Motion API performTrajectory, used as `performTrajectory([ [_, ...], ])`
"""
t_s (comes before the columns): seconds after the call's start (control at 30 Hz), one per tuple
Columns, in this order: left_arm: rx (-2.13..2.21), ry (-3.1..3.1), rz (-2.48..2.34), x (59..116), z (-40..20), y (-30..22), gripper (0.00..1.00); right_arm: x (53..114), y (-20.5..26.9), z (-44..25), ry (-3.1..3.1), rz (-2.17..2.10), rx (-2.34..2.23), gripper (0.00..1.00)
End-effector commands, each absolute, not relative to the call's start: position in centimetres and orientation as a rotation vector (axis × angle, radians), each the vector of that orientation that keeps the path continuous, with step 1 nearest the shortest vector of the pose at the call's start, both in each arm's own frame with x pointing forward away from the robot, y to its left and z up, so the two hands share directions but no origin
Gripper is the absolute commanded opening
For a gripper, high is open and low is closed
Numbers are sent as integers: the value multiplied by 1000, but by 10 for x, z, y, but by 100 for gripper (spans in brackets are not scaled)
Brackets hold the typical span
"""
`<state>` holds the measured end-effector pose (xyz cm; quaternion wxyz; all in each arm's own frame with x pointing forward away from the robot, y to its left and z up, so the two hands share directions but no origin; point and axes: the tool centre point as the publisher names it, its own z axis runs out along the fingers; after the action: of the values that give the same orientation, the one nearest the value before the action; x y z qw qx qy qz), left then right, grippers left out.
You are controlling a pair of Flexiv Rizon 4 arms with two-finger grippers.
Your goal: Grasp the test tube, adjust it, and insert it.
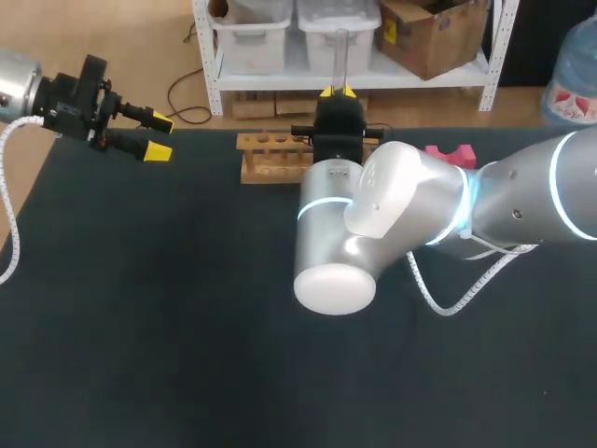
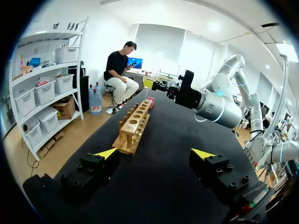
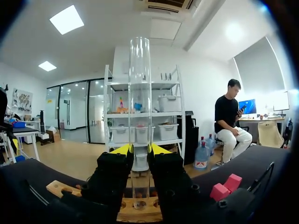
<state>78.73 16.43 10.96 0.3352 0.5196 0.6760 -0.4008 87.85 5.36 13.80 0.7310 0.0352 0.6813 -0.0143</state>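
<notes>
While upright, a clear test tube

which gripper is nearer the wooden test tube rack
Right. The right gripper, shut on the clear test tube, is over the wooden rack; the open left gripper hangs off its end.

Head view: high behind the robot, looking down on the table; farthest off.
Left wrist view: at the table's left end, facing across it past the left gripper; rack ahead, right arm beyond.
Right wrist view: just over the rack, facing out past the table's far edge; tube in the right gripper very near.
Shared: rack and pink block in all three; right arm in head and left wrist views.
</notes>
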Motion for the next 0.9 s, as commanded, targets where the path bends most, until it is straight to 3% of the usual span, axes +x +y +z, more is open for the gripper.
performTrajectory([
  [0.03, 1357, 1760, -1046, 788, 109, 165, 100, 885, 54, 134, 1498, -25, 75, 0],
  [0.9, 1357, 1760, -1046, 788, 109, 165, 100, 893, 52, 109, 1539, -28, 110, 0],
])
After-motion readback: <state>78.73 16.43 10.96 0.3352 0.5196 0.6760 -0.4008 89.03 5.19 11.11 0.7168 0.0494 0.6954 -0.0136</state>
